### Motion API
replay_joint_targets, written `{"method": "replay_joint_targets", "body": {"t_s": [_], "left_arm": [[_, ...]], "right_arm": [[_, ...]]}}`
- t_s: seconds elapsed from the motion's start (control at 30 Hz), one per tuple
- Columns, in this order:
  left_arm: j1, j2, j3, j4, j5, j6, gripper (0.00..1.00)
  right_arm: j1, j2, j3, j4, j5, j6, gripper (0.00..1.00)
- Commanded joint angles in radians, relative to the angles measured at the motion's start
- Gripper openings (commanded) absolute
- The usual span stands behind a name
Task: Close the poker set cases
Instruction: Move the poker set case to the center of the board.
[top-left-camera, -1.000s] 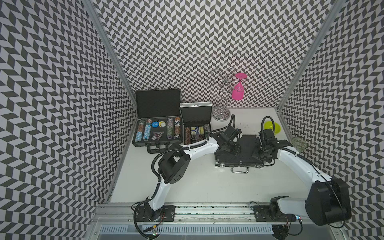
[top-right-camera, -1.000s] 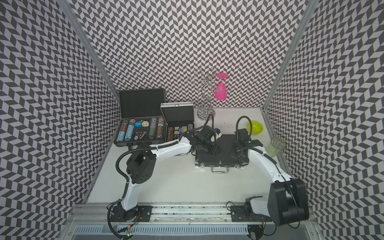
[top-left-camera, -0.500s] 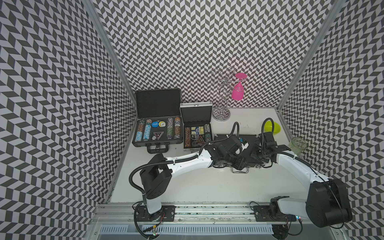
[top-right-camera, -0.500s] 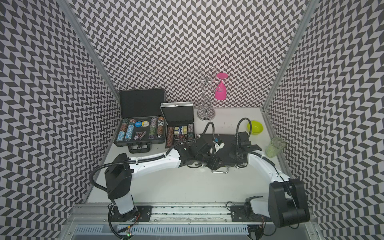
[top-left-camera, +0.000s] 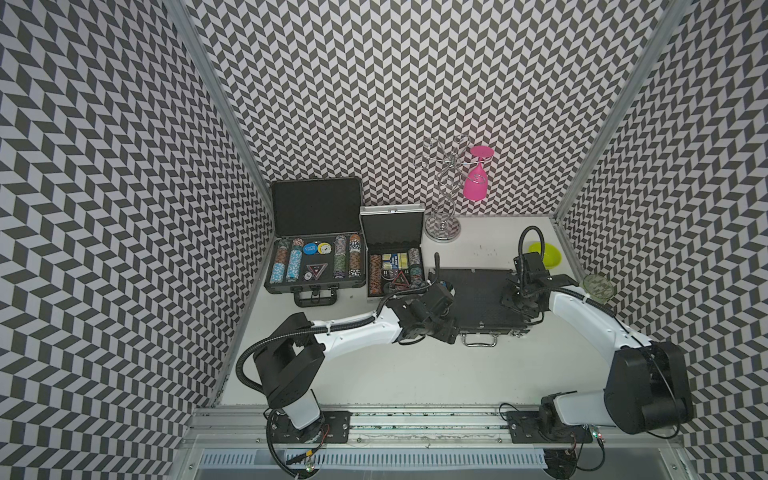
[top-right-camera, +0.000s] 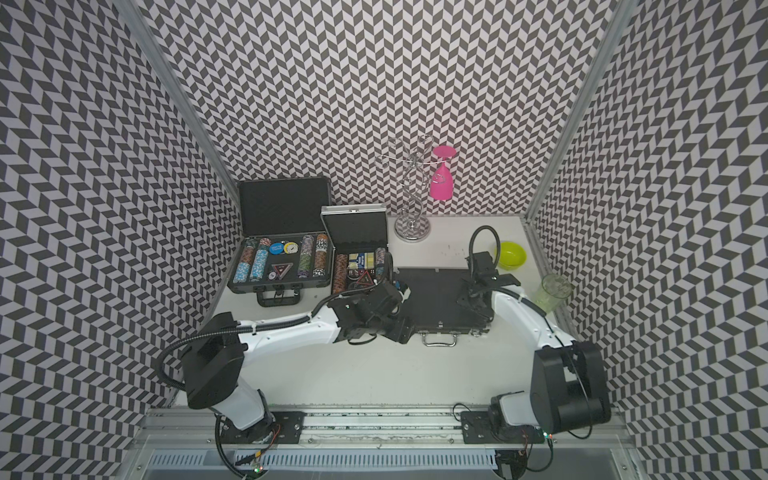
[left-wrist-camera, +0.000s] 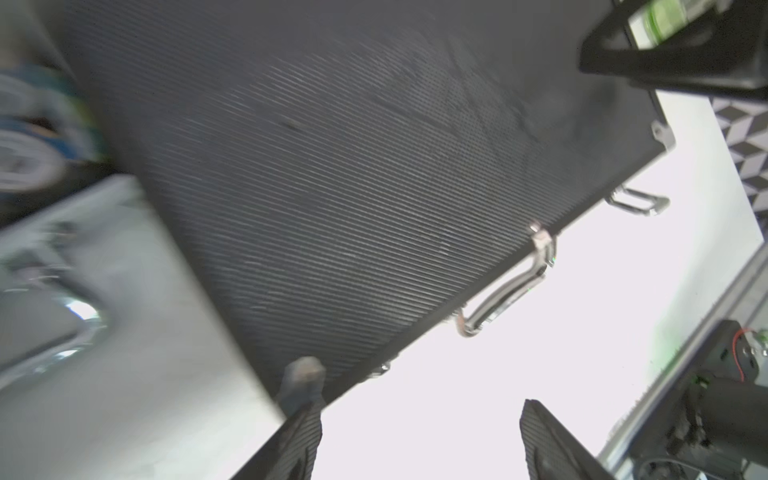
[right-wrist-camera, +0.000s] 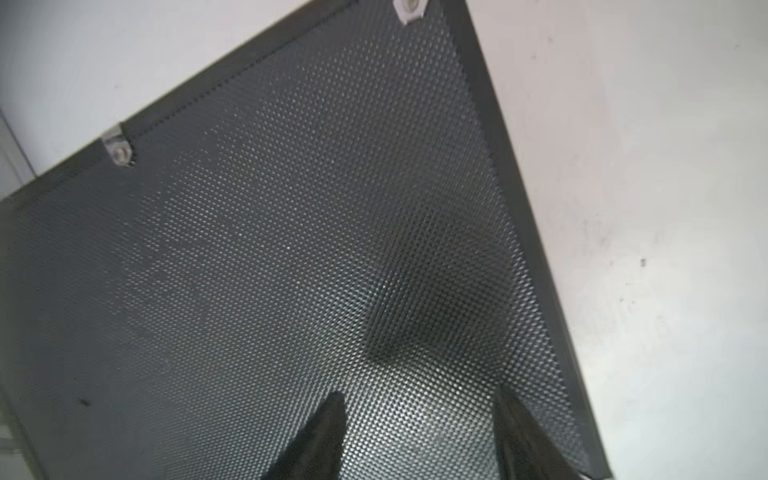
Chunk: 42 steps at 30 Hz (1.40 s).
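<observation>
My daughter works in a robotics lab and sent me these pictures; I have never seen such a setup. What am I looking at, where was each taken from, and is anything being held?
These are two white-and-black robot arms fixed to a metal rail at the front of a white table. Two pictures look down from two overhead cameras; the two close-ups come from cameras on the arms' wrists. On the table sit three poker cases: a large black open case with poker chips, a smaller silver-rimmed open case, and a flat black closed case. Farther back stand a chrome glass rack carrying a pink glass, a lime-green bowl and a clear greenish tumbler. The left gripper and the right gripper are both at the closed case, jaws apart, holding nothing.
</observation>
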Motion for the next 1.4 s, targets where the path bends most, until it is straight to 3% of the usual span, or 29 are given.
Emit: {"method": "replay_joint_targets", "body": {"t_s": [0.0, 0.13, 0.37, 0.6, 0.73, 1.17, 1.37], "left_arm": [[0.050, -0.023, -0.026, 0.048, 0.036, -0.004, 0.80], [0.065, 0.037, 0.004, 0.037, 0.087, 0.027, 0.77], [0.074, 0.093, 0.002, 0.033, 0.012, 0.021, 0.72], [0.087, 0.208, 0.045, 0.105, 0.161, 0.093, 0.55], [0.087, 0.282, 0.131, 0.089, 0.203, 0.116, 0.46], [0.175, 0.412, 0.326, 0.053, 0.165, 0.100, 0.51], [0.219, 0.463, 0.400, 0.046, 0.170, 0.105, 0.52]], "right_arm": [[-0.031, 0.001, 0.042, -0.044, 0.074, -0.023, 0.65], [-0.079, 0.027, 0.018, -0.017, 0.054, -0.037, 0.68], [-0.116, 0.041, -0.069, 0.056, -0.002, -0.037, 0.70], [-0.118, 0.058, -0.156, 0.125, -0.108, -0.009, 0.62], [-0.118, 0.056, -0.183, 0.141, -0.091, 0.001, 0.60], [-0.125, 0.160, -0.178, 0.242, -0.199, -0.004, 0.55], [-0.069, 0.238, -0.117, 0.260, -0.230, 0.000, 0.54]]}}
